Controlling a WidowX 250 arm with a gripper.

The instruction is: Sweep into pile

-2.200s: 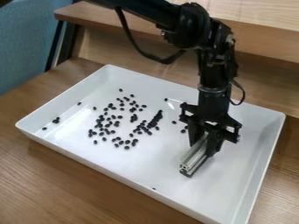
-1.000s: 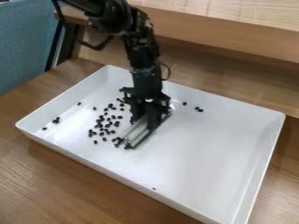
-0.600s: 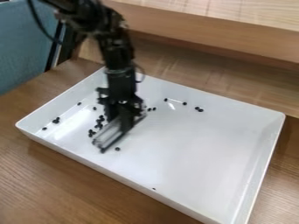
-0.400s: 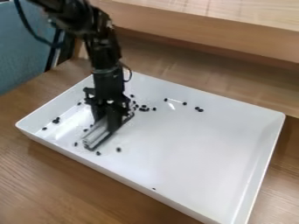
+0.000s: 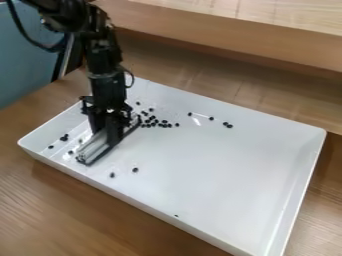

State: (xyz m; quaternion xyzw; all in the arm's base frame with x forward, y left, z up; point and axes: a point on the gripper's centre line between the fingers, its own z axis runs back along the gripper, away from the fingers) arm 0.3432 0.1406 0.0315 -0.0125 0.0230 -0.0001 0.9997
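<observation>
My gripper (image 5: 107, 135) is low over the left part of the white tray (image 5: 220, 175), shut on a grey metal bar (image 5: 95, 148) with a dark lower edge that rests at the tray floor. Just right of the bar's back end lies a loose group of black beans (image 5: 152, 121). A few beans (image 5: 64, 137) lie left of the bar, and a couple (image 5: 135, 170) are in front of it to the right. Several more (image 5: 227, 124) sit along the back of the tray. Beans directly behind the bar and gripper are hidden.
The tray's raised walls surround the work area, with the left corner (image 5: 25, 142) near the gripper. A wooden table (image 5: 73, 215) lies under the tray, a wooden ledge (image 5: 234, 35) runs behind it, and a blue chair (image 5: 23, 65) stands at the upper left.
The gripper has moved left across the tray with the bar. The spread-out beans in the middle left are displaced, with a group now lying behind and right of the bar.
</observation>
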